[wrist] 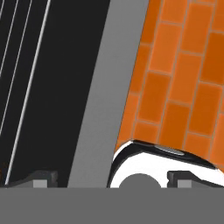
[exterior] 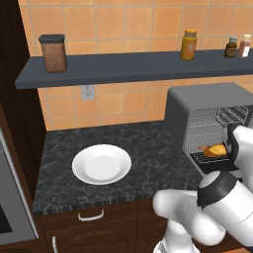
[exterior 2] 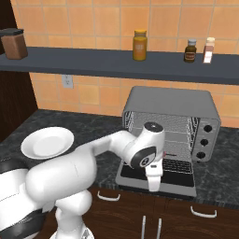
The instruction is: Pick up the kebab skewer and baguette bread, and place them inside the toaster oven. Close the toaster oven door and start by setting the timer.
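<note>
While the end effector (wrist: 109, 177) stands spread and empty, the lowered toaster oven door (exterior 2: 158, 173) risks a glancing, failed lift under baguette bread (exterior: 216, 149).

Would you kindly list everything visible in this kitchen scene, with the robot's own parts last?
toaster oven: one, grey, on the counter's right side.
toaster oven door: one, dark glass, folded down open.
baguette bread: one, golden-orange, on the oven's wire rack.
plate: one, white, on the counter to the left.
counter: one, dark speckled stone.
shelf: one, dark grey, on the tiled wall.
brown canister: one, shelf's left end.
yellow jar: one, mid shelf.
small bottles: two, shelf's right.
wall outlet: one, white, under the shelf.
hand: one, open, over the oven door.
</note>
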Tool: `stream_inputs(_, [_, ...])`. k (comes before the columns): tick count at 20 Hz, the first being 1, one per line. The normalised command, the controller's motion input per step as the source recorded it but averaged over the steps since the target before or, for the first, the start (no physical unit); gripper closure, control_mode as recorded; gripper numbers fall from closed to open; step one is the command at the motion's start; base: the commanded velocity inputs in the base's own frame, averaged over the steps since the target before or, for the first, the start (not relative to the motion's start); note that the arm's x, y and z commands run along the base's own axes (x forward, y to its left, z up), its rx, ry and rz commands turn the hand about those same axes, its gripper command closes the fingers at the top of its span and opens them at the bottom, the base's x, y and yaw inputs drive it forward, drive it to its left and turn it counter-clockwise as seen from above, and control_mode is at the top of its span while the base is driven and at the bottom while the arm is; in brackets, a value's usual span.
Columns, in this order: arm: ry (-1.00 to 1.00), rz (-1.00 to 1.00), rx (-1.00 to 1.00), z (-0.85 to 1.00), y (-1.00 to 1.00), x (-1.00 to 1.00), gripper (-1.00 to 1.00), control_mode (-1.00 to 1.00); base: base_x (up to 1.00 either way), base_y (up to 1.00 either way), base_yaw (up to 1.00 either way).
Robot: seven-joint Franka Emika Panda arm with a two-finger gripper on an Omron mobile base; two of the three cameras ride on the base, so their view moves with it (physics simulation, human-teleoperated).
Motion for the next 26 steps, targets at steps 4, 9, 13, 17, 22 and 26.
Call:
stream_inputs(4, [0.16, 0.0, 0.05, -0.27, -0.09, -0.04, -1.0, -1.0, 0.0, 0.0, 0.0])
stream_inputs(9, [0.14, 0.0, 0.09, -0.29, -0.05, 0.0, -1.0, -1.0, 0.0, 0.0, 0.0])
stream_inputs(13, [0.08, 0.0, 0.09, -0.19, 0.0, 0.0, -1.0, -1.0, 0.0, 0.0, 0.0])
stream_inputs(17, [0.07, 0.0, 0.07, -0.22, 0.0, 0.07, -1.0, -1.0, 0.0, 0.0, 0.0])
stream_inputs(22, [0.02, 0.0, 0.04, -0.19, 0.0, 0.08, -1.0, -1.0, 0.0, 0.0, 0.0])
stream_inputs(26, [0.0, 0.0, 0.02, -0.16, 0.0, 0.18, -1.0, -1.0, 0.0, 0.0, 0.0])
